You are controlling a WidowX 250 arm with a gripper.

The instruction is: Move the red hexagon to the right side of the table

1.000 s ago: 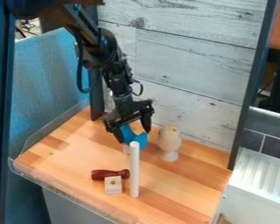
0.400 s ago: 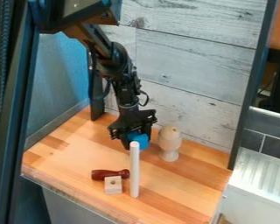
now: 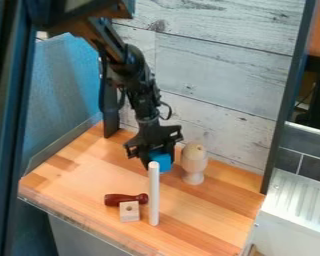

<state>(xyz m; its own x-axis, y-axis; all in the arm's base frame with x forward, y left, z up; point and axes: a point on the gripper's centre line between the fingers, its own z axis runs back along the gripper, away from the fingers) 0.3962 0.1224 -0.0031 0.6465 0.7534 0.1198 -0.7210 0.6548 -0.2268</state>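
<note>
Red hexagon, presumably the dark red handled piece (image 3: 126, 199), lay lower centre-left on the table (image 3: 76, 175). At centre, claw (image 3: 160, 164) pinched blue piece (image 3: 161, 160), probably to secure it for carrying. Wooden egg shape (image 3: 194, 159) stood just right, propped by its foot. Versus first frame: fingers closer together, blue piece slightly farther right.

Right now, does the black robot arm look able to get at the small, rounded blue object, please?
Very likely yes: its claw is right at the blue object, and neither the pale egg-shaped wooden piece nor the long pale round rod seems to come between them.
</note>
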